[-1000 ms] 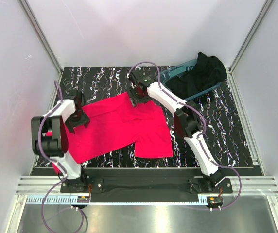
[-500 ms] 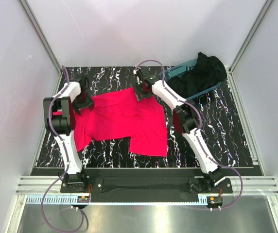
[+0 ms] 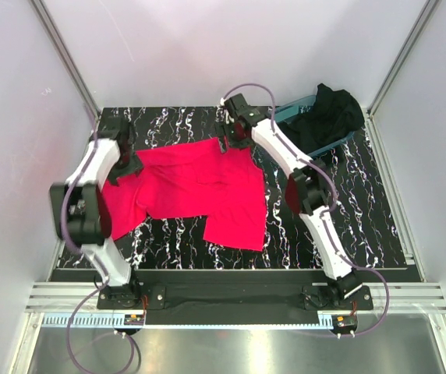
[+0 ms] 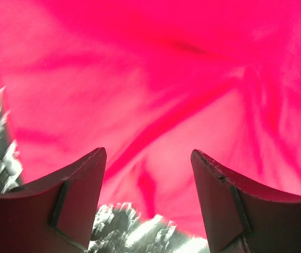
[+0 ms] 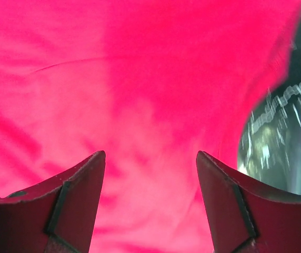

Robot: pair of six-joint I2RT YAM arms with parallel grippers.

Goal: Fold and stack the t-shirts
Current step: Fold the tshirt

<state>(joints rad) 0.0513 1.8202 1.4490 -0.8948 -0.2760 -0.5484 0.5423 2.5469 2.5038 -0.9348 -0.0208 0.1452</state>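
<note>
Seeing from above the pinkish-red t-shirt (image 3: 199, 183) spread on the table (image 3: 363, 210), the left gripper (image 3: 127, 160) at its left edge, the right gripper (image 3: 229, 144) at its far edge, and the black t-shirt (image 3: 328, 109) heaped in the teal tub (image 3: 285, 117). Showing, at the left wrist, jaws parted above red cloth. Showing, at the right wrist, jaws likewise parted over it.

Black white-veined marble tabletop (image 3: 363, 226), plain white walls (image 3: 223, 47), aluminium corner posts (image 3: 63, 54).

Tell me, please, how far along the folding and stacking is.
Done: nothing is folded yet; the red shirt lies spread, roughly flat, on the table. In hand: the left gripper is open over its left edge and the right gripper is open over its far edge. Remaining: folding it, then the black shirt, bunched in the tub, and stacking.
</note>
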